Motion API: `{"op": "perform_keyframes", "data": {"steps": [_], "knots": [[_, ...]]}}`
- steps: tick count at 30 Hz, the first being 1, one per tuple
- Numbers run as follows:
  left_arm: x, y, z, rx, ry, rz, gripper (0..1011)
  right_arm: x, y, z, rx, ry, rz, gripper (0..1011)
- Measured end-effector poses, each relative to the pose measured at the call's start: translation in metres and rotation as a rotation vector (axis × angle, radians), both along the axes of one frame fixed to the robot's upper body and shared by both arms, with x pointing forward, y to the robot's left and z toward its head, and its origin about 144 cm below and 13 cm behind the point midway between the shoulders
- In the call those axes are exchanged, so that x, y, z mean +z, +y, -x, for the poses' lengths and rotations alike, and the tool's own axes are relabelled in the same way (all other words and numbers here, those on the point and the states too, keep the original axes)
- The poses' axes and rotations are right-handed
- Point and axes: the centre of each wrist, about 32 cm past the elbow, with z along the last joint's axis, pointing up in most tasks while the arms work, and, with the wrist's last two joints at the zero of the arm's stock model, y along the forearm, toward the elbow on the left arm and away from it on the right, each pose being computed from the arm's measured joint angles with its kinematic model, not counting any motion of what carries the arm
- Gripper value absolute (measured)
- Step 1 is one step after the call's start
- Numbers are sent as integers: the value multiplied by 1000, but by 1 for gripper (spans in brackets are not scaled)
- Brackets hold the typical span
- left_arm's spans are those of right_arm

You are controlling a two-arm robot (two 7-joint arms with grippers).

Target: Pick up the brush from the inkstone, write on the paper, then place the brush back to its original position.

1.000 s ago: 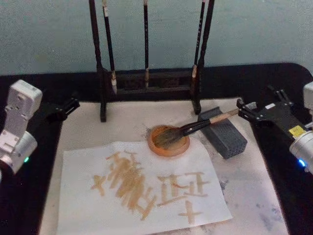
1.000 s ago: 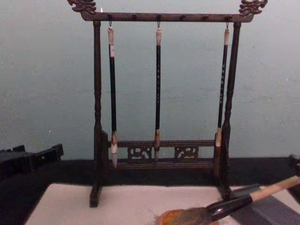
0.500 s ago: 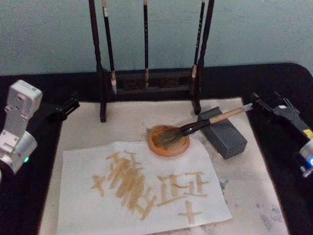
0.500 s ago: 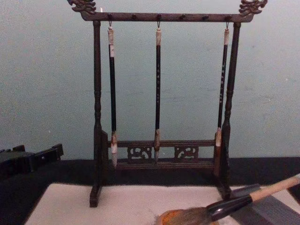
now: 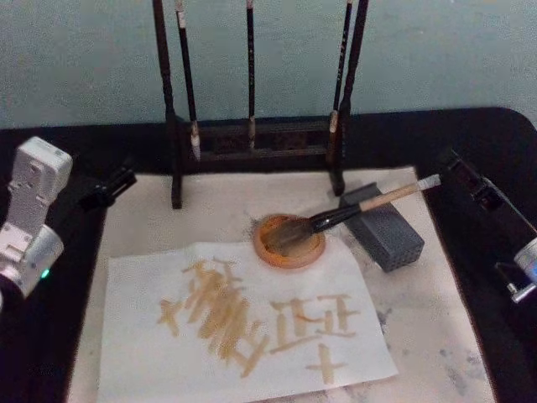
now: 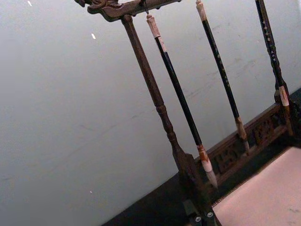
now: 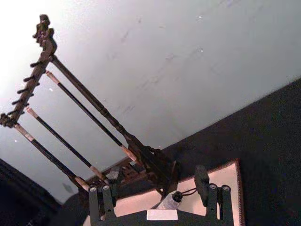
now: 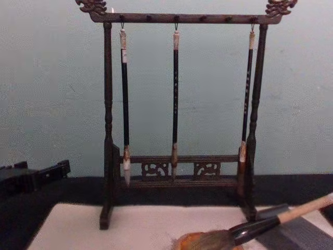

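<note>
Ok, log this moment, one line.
brush in inkstone, handle on block; paper written; right gripper open near handle end; left gripper parked left

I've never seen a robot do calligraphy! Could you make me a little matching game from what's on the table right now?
Things:
1. brush
2. paper
3. thin brushes
4. right hand

States:
A. hanging from the rack
B. open, just past the handle's end
C. bristles in the inkstone, handle over the grey block
D. marked with tan strokes

Pairs: 1-C, 2-D, 3-A, 4-B.

The left hand is parked off to the left.
</note>
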Motion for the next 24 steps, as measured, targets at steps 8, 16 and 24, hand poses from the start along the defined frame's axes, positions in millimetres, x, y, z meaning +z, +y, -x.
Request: {"op": "perform_keyframes", "data": {"steps": [8, 16, 24], "knots": [[0, 0, 0, 0, 0, 0, 1002, 2, 7, 2, -13, 46, -46, 1008], [0, 0, 0, 0, 0, 0, 1002, 3, 11, 3, -23, 81, -69, 1008], [0, 0, 0, 0, 0, 0, 1002, -1, 11, 0, -21, 118, -121, 1008]]}}
